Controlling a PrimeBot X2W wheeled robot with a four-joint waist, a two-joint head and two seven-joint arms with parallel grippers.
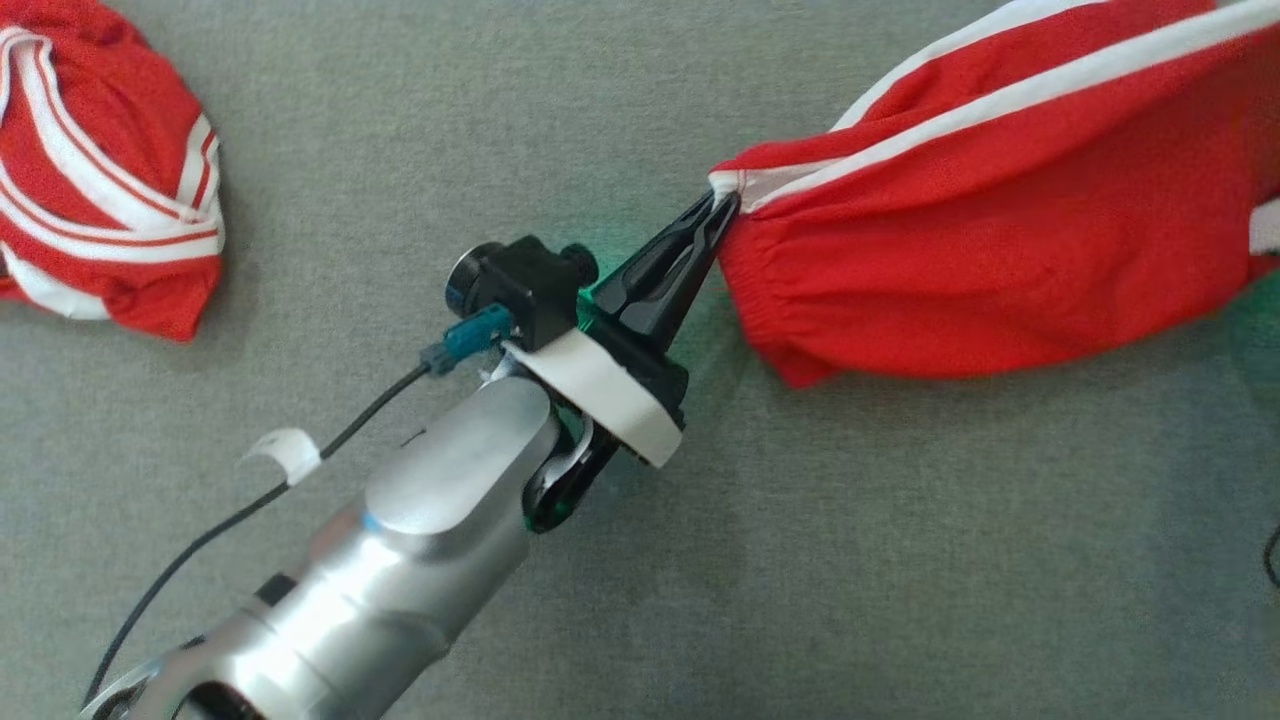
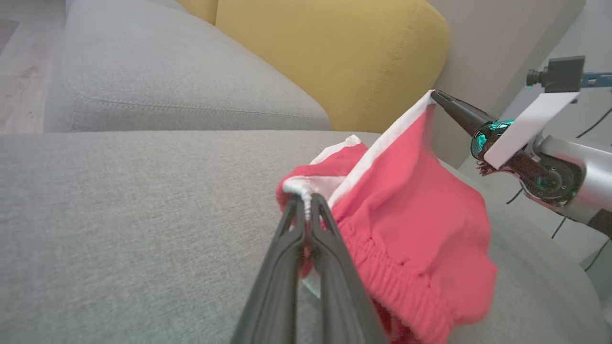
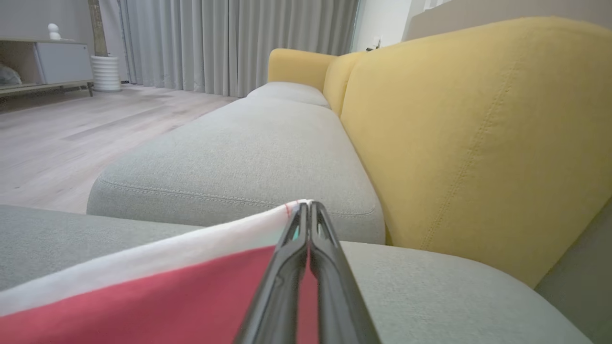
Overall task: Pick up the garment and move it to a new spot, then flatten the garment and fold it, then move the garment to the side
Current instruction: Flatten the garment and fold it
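The garment (image 1: 1000, 230) is red with white stripes and an elastic hem, and it hangs bunched between both grippers over the grey sofa seat (image 1: 900, 550). My left gripper (image 1: 722, 208) reaches in from the lower left and is shut on the garment's white corner. In the left wrist view that gripper (image 2: 308, 200) pinches the white edge, with the red cloth (image 2: 411, 215) sagging to its right. My right gripper (image 2: 435, 94) holds the other white-striped corner higher up. The right wrist view has its fingers (image 3: 306, 205) shut on the white band of the garment (image 3: 143, 301).
A second red-and-white cloth (image 1: 100, 170) lies crumpled at the seat's far left. Yellow back cushions (image 3: 478, 143) rise behind the seat. A wooden floor (image 3: 71, 124), curtains and a low cabinet lie beyond the sofa. A black cable (image 1: 200, 540) trails from the left arm.
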